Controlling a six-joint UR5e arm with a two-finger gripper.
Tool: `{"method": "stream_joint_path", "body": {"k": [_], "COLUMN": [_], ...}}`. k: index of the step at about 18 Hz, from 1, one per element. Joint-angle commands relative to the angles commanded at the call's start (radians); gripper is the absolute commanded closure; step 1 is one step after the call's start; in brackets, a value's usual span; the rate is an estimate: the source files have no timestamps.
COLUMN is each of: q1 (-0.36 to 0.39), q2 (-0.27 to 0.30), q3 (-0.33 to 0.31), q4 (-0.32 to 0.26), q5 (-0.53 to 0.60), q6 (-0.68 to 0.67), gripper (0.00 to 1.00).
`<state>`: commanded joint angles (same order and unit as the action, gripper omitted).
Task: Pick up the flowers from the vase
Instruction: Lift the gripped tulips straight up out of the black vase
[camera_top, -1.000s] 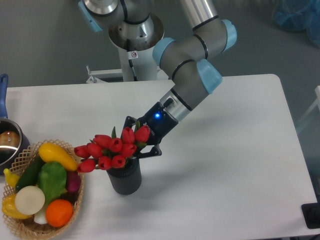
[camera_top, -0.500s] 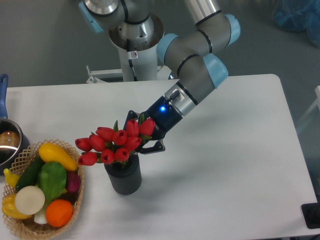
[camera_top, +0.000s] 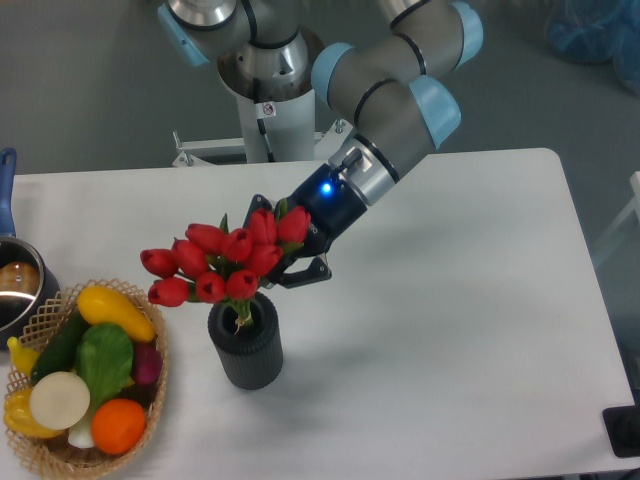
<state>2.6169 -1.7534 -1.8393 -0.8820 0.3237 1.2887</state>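
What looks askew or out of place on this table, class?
The bunch of red tulip flowers leans left, half lifted out of the ribbed dark grey vase, with only stem ends at its mouth. The gripper holds the bunch. Nothing looks spilled or damaged.

A white bench (camera_top: 450, 330) carries everything. On it stand a dark ribbed vase (camera_top: 246, 345), a wicker basket (camera_top: 150, 420) at the left front, and a steel pot (camera_top: 18, 290) at the left edge.

I saw the flowers (camera_top: 222, 265) had waxy, slightly glossy red buds. The vase (camera_top: 246, 349) below them looked matt and ribbed. Left of the vase, the basket (camera_top: 150, 415) was rough woven wicker; the table (camera_top: 450, 330) was smooth and matt white.
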Motion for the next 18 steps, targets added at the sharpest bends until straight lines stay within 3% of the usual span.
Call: {"method": "stream_joint_path", "body": {"k": [12, 18], "q1": [0.008, 0.052], "q2": [0.124, 0.137], "q3": [0.031, 0.058], "q4": [-0.002, -0.003], "q5": [-0.087, -0.106], "q6": [-0.144, -0.172], "gripper": [0.7, 0.7]}}
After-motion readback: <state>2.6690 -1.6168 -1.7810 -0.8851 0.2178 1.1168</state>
